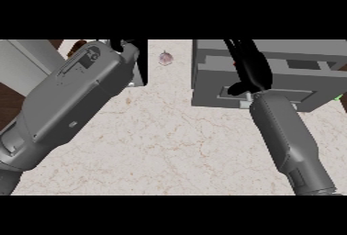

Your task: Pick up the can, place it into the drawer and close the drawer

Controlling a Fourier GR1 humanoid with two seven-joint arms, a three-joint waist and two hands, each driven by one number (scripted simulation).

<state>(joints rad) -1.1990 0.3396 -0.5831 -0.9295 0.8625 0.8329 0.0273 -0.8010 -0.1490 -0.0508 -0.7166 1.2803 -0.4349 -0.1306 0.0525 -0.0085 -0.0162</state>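
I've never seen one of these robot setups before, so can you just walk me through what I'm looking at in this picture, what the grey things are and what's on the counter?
This single picture looks steeply down from the robot's head at a pale marbled counter. The two grey shapes coming in from below are its forearms, each ending in a black hand. The right hand reaches over the grey drawer unit at the upper right, its fingers extended across the top; I cannot see anything held in it. The left hand is mostly hidden behind its own forearm near the top left, so its fingers cannot be judged. A small purplish object lies on the counter between the arms. No can is visible in this view.
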